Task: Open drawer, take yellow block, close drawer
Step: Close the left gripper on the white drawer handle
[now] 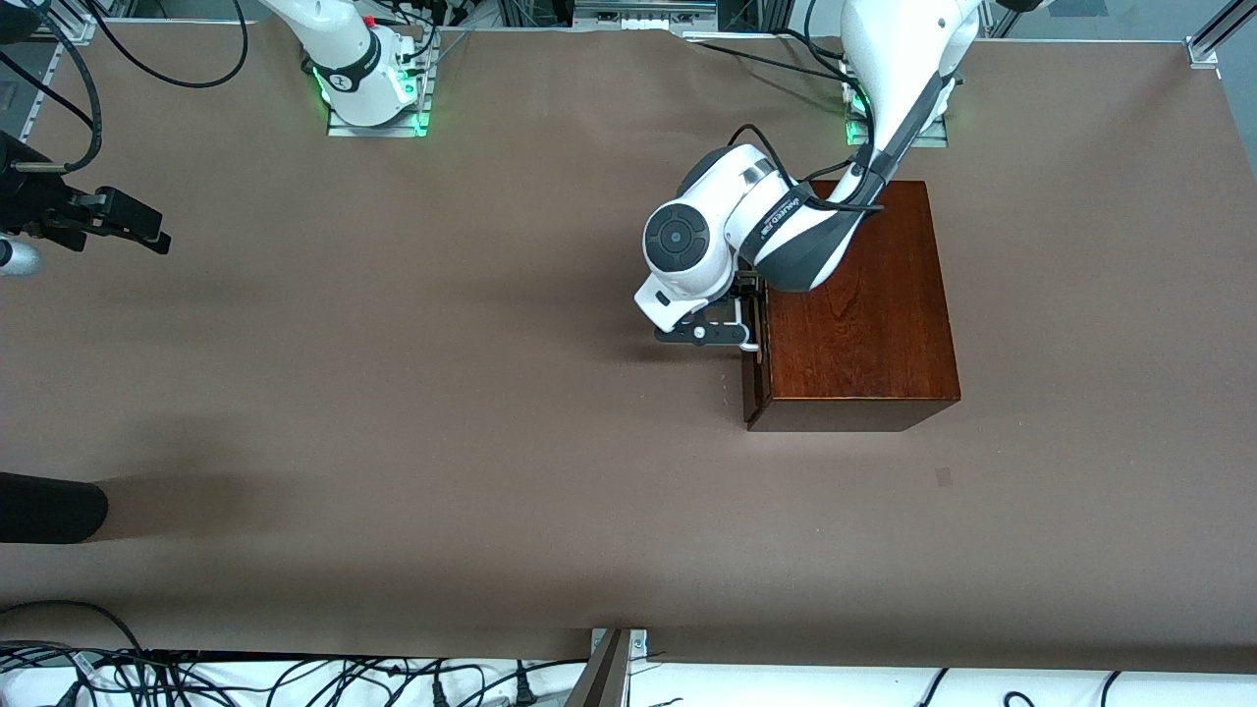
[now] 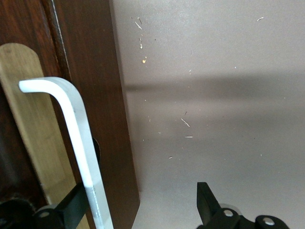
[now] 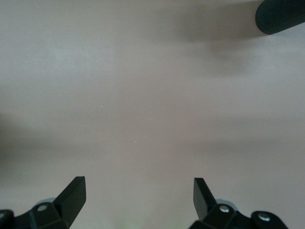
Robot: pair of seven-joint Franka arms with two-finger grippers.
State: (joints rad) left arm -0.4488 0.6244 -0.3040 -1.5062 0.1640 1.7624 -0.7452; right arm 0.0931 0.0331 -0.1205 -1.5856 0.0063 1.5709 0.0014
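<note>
The glossy mahogany box (image 1: pixel 854 304) stands toward the left arm's end of the table. Its drawer (image 1: pixel 755 378) looks pushed in, with the dark front (image 2: pixel 90 71) flush to the box. My left gripper (image 1: pixel 738 322) is at the white bar handle (image 1: pixel 746 332) and is open. In the left wrist view the handle (image 2: pixel 76 138) passes just inside one black finger (image 2: pixel 71 210), while the other finger (image 2: pixel 207 200) stands well off over bare table. The left gripper (image 2: pixel 140 207) has not closed on the bar. The yellow block is hidden. My right gripper (image 1: pixel 147 231) waits open over the table's right-arm end.
A pale wood strip (image 2: pixel 28 124) lies on the drawer front under the handle. A black rounded object (image 1: pixel 49 506) pokes in at the table's edge by the right arm's end, and it also shows as a black ribbed shape (image 3: pixel 281 16) in the right wrist view. Brown tabletop (image 1: pixel 442 393) stretches between the arms.
</note>
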